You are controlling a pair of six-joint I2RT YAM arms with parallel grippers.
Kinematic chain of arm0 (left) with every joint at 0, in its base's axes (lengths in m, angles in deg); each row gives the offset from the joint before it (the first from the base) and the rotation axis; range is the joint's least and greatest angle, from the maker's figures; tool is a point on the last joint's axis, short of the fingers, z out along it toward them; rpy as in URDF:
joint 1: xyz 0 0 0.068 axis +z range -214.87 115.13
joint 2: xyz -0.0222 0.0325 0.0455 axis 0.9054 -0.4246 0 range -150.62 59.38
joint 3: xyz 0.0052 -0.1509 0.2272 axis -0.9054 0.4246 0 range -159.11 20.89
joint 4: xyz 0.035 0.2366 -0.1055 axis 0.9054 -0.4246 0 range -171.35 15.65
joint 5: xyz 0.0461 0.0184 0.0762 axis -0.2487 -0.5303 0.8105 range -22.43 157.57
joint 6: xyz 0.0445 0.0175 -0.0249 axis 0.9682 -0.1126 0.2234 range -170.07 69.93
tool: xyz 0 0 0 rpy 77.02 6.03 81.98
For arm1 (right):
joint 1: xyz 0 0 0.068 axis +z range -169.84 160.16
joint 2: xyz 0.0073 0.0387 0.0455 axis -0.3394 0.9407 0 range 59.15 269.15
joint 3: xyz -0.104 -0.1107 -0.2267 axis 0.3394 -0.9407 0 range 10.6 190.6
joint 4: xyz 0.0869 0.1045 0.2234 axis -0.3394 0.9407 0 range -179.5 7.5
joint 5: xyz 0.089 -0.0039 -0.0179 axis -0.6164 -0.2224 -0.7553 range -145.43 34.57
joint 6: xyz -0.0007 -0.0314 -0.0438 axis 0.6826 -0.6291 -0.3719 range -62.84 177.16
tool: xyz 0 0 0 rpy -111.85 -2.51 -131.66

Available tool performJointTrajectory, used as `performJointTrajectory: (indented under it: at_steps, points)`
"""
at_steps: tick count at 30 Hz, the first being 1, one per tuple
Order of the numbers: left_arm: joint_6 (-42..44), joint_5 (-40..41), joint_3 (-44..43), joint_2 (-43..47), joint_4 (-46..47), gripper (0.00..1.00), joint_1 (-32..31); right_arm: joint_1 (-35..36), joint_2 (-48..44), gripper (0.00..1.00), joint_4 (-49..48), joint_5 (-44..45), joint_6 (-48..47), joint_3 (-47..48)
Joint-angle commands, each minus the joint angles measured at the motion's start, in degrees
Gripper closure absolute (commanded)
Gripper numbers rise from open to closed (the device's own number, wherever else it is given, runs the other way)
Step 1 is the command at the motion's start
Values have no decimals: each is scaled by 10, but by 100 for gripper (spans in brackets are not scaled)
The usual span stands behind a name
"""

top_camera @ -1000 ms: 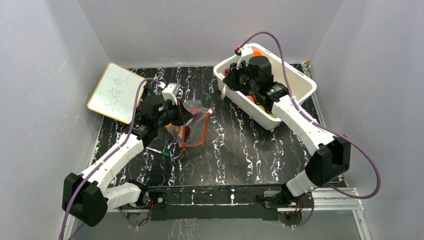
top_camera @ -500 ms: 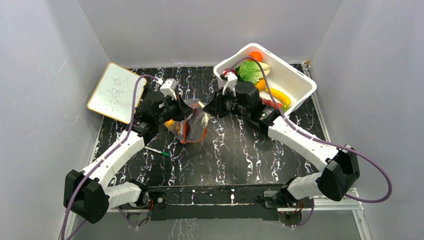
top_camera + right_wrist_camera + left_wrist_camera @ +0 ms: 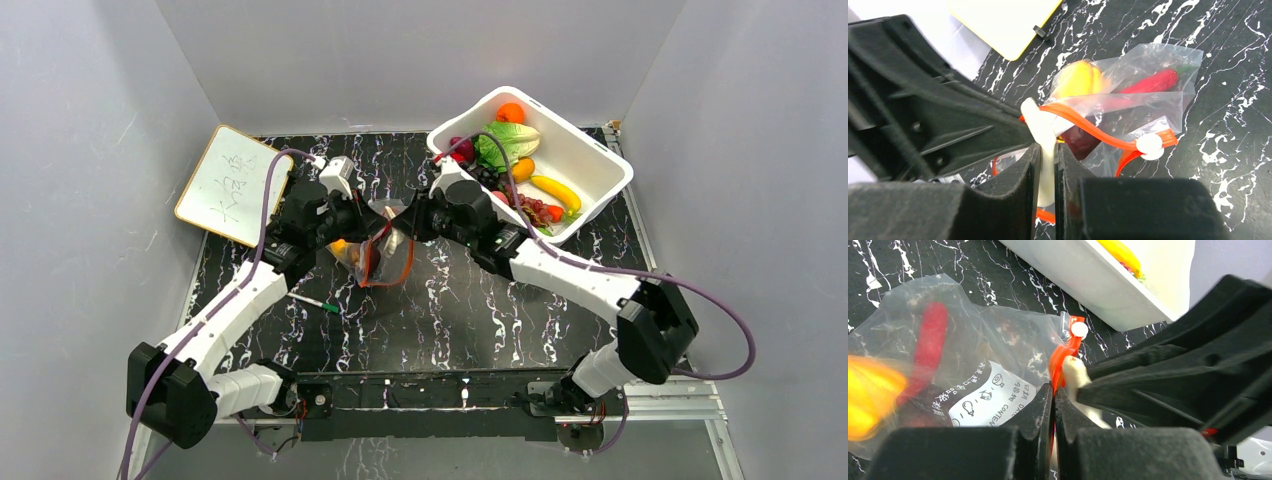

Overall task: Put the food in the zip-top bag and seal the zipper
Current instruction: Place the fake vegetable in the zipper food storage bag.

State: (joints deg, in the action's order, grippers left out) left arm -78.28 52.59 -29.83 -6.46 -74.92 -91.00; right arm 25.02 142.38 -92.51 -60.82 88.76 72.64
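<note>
The clear zip-top bag (image 3: 392, 258) lies left of the table's middle, with a yellow piece (image 3: 1078, 80) and a red chilli (image 3: 1148, 82) inside. My left gripper (image 3: 372, 222) is shut on the bag's red-orange zipper strip (image 3: 1060, 357) and holds the rim up. My right gripper (image 3: 405, 222) is shut on a white food piece (image 3: 1044, 137), right at the bag's mouth and close against the left gripper. The zipper's white slider (image 3: 1149, 145) sits at the strip's end. The bag also shows in the left wrist view (image 3: 973, 355).
A white tub (image 3: 598, 196) at the back right holds lettuce (image 3: 505, 140), an orange piece (image 3: 511, 112), a yellow piece (image 3: 555, 190) and others. A whiteboard (image 3: 232, 185) leans at the back left. A green-and-white pen (image 3: 315, 303) lies in front of the bag.
My right gripper has left the tub and moved left to the bag's mouth with the white piece in it. My left gripper has kept its hold on the zipper strip.
</note>
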Motion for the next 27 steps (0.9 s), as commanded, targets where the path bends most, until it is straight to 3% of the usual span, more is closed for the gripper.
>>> performJointTrajectory:
  at_steps: [1,17,27]
  points:
    - [-7,-4,-37,22,-23,100,-3,11,38,99,-83,44,17,8]
    - [-23,-7,-48,34,-28,100,-2,40,62,100,-148,136,20,-43]
    - [-23,-21,-42,47,-35,100,-2,40,70,99,-74,318,-19,-55]
